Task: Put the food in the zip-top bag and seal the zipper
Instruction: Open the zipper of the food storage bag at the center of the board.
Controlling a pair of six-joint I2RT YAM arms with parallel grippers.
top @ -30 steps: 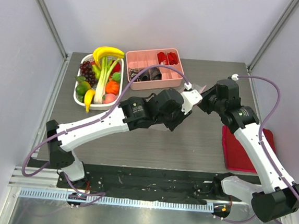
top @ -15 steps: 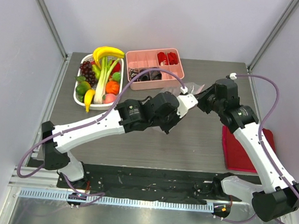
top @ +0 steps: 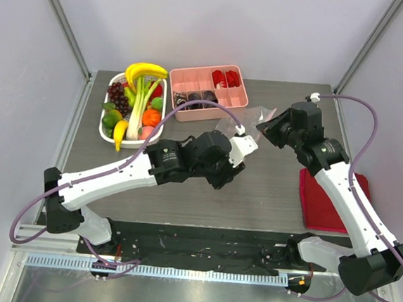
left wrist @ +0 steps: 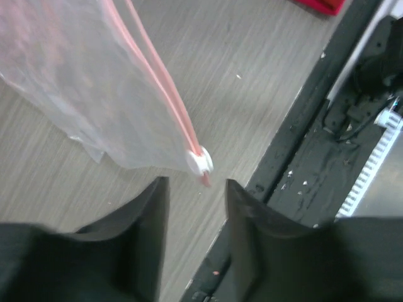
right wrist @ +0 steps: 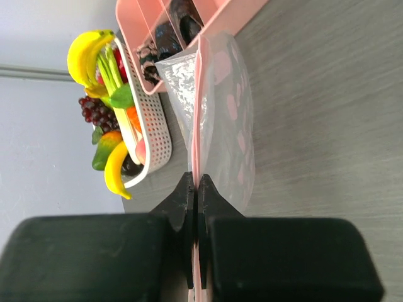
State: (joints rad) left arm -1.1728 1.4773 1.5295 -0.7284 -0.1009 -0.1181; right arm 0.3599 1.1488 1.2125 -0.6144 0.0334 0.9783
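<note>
The clear zip-top bag (top: 250, 118) hangs over the table, right of the pink tray. My right gripper (top: 268, 128) is shut on its pinkish zipper strip (right wrist: 196, 113); the jaws pinch the strip in the right wrist view (right wrist: 195, 186). My left gripper (top: 235, 148) is open and empty. In the left wrist view (left wrist: 196, 189) it sits just short of the bag (left wrist: 82, 82), the zipper (left wrist: 160, 94) and the pale slider tab (left wrist: 200, 162). The food lies in a white basket (top: 104, 136): leek (top: 144, 100), grapes (top: 118, 96), orange fruit (top: 151, 117), green fruit (top: 111, 120).
A banana (top: 145, 70) tops the basket. The pink compartment tray (top: 208, 92) with dark and red pieces stands at the back, close behind the bag. A red tray (top: 331, 201) lies at the right edge. The black front rail (left wrist: 327, 126) is well in front of and below my left gripper.
My left arm has drawn back to the left and nearer, away from the right gripper, and stands off the bag. My right gripper has kept its hold on the zipper strip.
</note>
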